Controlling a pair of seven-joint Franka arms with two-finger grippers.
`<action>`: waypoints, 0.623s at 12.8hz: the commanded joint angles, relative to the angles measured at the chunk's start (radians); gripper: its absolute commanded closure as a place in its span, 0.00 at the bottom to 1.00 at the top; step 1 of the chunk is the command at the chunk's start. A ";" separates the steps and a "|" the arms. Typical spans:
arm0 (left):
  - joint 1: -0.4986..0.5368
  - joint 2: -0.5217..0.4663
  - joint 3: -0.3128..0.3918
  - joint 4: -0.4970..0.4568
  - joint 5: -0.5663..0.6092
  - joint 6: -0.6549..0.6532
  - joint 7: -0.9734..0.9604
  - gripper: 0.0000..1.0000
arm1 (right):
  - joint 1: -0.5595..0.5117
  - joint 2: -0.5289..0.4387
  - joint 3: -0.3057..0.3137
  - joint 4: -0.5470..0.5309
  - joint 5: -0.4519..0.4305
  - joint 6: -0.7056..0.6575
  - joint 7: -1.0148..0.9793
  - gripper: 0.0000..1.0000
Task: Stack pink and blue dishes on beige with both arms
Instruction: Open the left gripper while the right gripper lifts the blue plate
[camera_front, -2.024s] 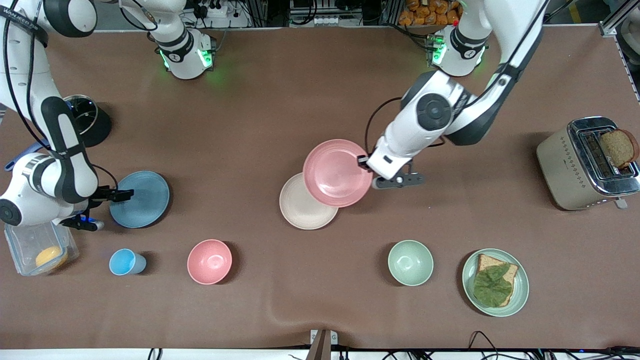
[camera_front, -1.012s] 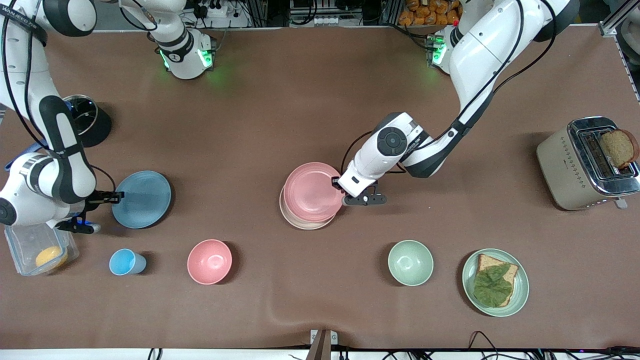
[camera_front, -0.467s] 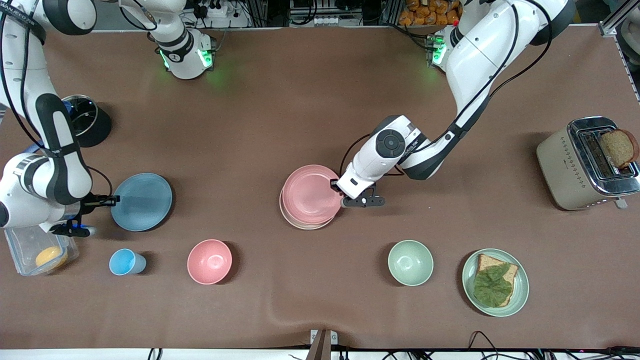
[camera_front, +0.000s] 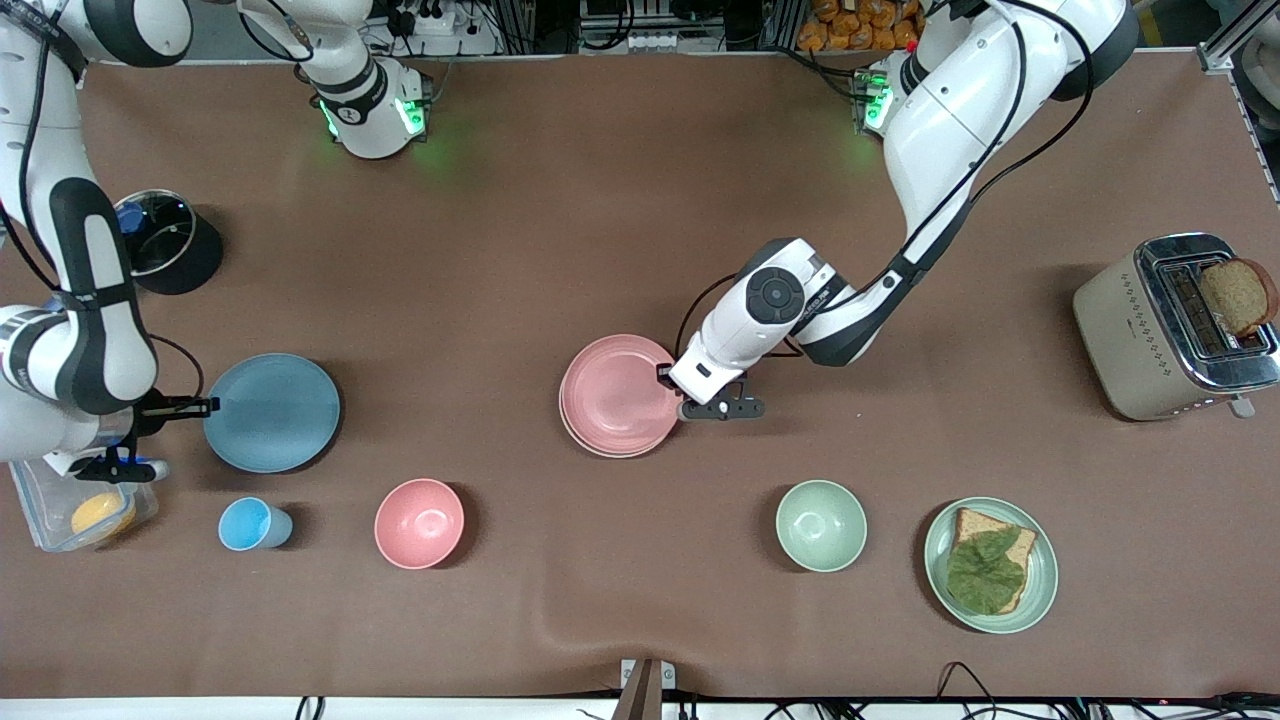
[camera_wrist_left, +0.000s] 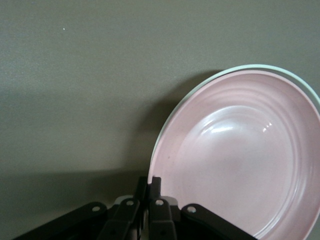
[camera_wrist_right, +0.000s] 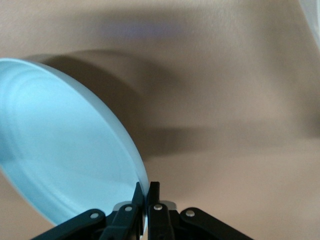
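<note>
The pink plate (camera_front: 618, 395) lies on the beige plate (camera_front: 612, 453) near the table's middle, and only a thin beige rim shows round it. My left gripper (camera_front: 666, 377) is shut on the pink plate's rim on the side toward the left arm's end. In the left wrist view the pink plate (camera_wrist_left: 240, 150) fills the right part of the frame past the left gripper (camera_wrist_left: 150, 182), with the beige plate's edge (camera_wrist_left: 260, 67) peeking out. My right gripper (camera_front: 208, 405) is shut on the rim of the blue plate (camera_front: 272, 412). In the right wrist view the blue plate (camera_wrist_right: 60, 150) hangs tilted above its shadow from the right gripper (camera_wrist_right: 145, 187).
Nearer the front camera stand a small blue cup (camera_front: 254, 524), a pink bowl (camera_front: 419, 523), a green bowl (camera_front: 821, 525) and a green plate (camera_front: 1046, 560) with a sandwich. A toaster (camera_front: 1120, 330) is at the left arm's end. A clear box (camera_front: 40, 500) and a black pot (camera_front: 165, 240) are beside the right arm.
The left arm brought the pink plate down over the beige plate until it nearly covers it. The right gripper closed on the blue plate's rim and tipped it up, shifting it slightly.
</note>
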 joint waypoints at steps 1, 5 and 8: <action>-0.020 0.013 0.017 0.025 0.028 0.008 -0.016 1.00 | -0.007 -0.019 0.014 0.045 0.008 -0.097 0.000 1.00; 0.003 -0.036 0.018 0.025 0.035 -0.001 -0.020 0.00 | -0.004 -0.036 0.012 0.106 0.122 -0.263 0.007 1.00; 0.063 -0.223 0.017 0.026 0.036 -0.209 -0.017 0.00 | -0.003 -0.047 0.014 0.125 0.204 -0.353 0.048 1.00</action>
